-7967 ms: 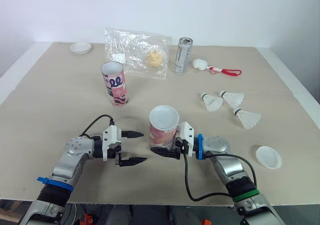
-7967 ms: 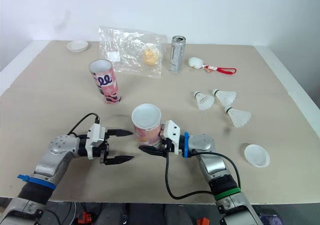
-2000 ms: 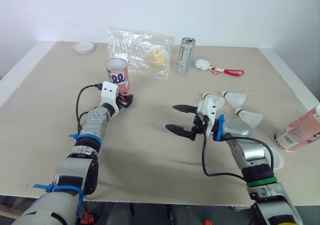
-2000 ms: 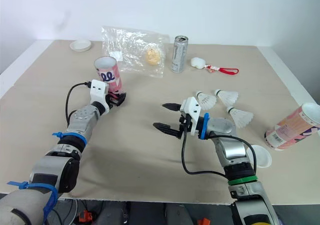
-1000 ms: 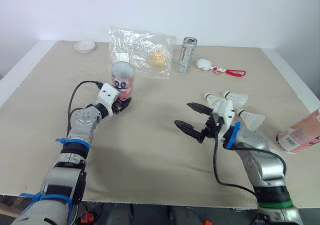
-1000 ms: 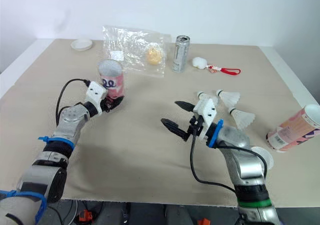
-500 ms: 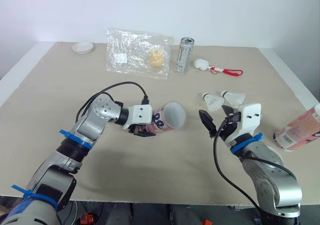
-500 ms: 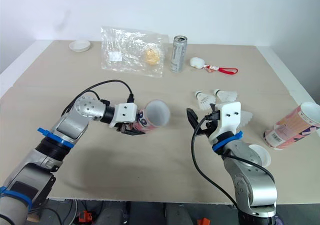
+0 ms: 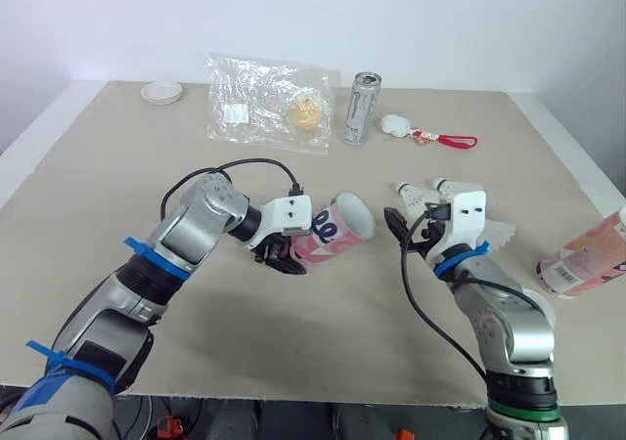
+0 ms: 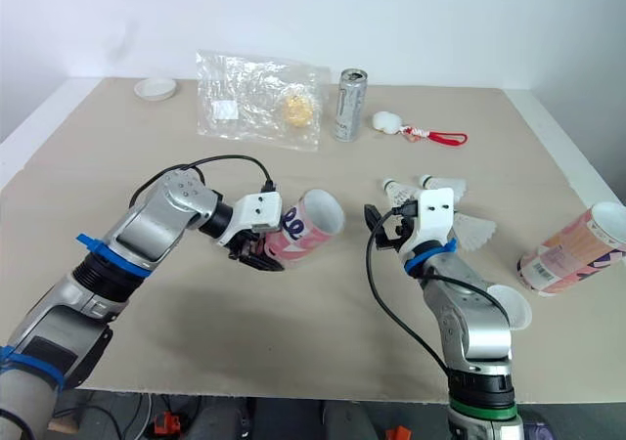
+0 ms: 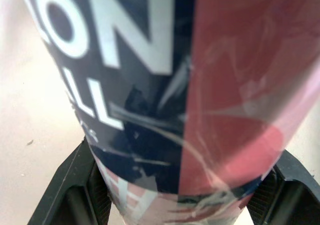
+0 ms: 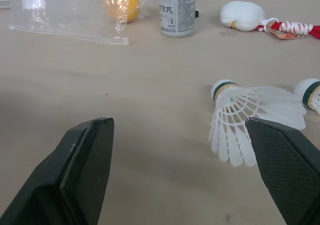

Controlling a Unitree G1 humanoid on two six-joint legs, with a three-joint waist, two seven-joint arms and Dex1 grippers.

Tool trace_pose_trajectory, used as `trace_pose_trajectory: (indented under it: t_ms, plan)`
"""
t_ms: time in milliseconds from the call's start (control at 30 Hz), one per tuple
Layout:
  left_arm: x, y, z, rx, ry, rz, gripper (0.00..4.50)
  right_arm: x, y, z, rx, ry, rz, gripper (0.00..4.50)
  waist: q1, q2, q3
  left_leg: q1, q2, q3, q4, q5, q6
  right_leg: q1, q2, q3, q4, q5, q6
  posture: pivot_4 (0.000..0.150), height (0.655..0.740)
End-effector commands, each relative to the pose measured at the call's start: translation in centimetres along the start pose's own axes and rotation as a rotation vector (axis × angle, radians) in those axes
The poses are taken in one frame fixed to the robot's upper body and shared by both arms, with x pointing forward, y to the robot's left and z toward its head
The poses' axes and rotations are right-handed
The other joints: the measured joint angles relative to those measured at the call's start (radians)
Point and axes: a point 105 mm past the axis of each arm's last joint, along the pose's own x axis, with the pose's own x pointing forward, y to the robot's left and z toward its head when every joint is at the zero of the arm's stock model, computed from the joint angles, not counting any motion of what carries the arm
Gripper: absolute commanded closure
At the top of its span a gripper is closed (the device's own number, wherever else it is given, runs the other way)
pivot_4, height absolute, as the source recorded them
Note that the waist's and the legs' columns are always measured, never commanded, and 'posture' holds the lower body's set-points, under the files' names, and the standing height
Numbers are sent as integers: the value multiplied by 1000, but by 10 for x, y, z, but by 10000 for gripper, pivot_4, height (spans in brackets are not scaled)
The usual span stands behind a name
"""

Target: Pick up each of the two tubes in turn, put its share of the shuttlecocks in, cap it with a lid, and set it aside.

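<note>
Left gripper (image 9: 282, 257) is seen closed around the bottom end of a pink printed cardboard tube (image 9: 335, 233), which is held tilted near the centre of the frame with its open mouth turned toward the right. Just right of centre, the right gripper (image 12: 177, 122) is held with its black fingers spread wide and nothing between them. Three white feathered shuttlecocks (image 9: 419, 198) are lying close together on the beige table (image 9: 117, 166) just beyond it. A second pink tube (image 10: 572, 249) is standing upright at the right edge, and a round white lid (image 10: 511, 308) is partly hidden behind the right arm. Another white lid (image 9: 161, 92) is placed at the upper left, and a clear plastic bag (image 9: 269, 103) and a silver can (image 9: 360, 110) at the upper middle.
</note>
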Motion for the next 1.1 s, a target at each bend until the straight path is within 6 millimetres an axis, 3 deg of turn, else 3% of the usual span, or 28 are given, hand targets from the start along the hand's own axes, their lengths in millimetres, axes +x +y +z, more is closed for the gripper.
trace_pose_trajectory:
  t_ms: [33,533,567,600,667,700,867,900,1100]
  plan:
    - [7,-1,0,-22,19,8,15947,6,-9,10,7,-41,-18,0,2,0,0,0,0,0,0,0,0,0,0,0,0,0,0,1500,7400]
    - [14,6,1,21,4,93,15947,49,-31,-2,60,-3,-57,0,1,0,0,0,0,1,1,4,2,1,0,0,0,5,1,1500,7400]
    - [14,7,1,23,4,96,16198,51,-32,-2,58,-5,-60,5000,1,0,0,0,0,1,1,4,2,1,0,0,0,5,1,1500,7400]
    - [14,7,1,22,3,98,16198,54,-32,0,56,-10,-58,5287,1,0,0,0,0,1,1,4,2,1,0,0,0,5,1,1500,7400]
    - [14,8,1,19,-2,102,16198,57,-33,2,49,-16,-59,11059,1,0,0,0,-1,1,1,4,2,1,0,0,0,5,1,1500,7400]
    - [14,8,0,17,-2,104,16198,59,-33,3,46,-19,-58,17681,1,0,0,0,-1,1,1,4,2,1,-1,0,0,5,1,1500,7400]
    - [14,9,-1,10,-5,108,16198,64,-33,6,33,-29,-56,42161,0,0,0,0,-1,1,1,4,3,1,0,0,0,5,2,1500,7400]
    - [14,9,-1,8,-6,108,16198,64,-33,6,28,-30,-51,44570,0,0,0,0,-1,1,1,4,3,1,0,0,0,5,2,1500,7400]
    - [15,9,-2,4,-10,108,16198,56,-29,15,-58,-55,15,44570,1,0,0,0,-1,1,1,5,3,1,-1,0,0,6,2,1500,7400]
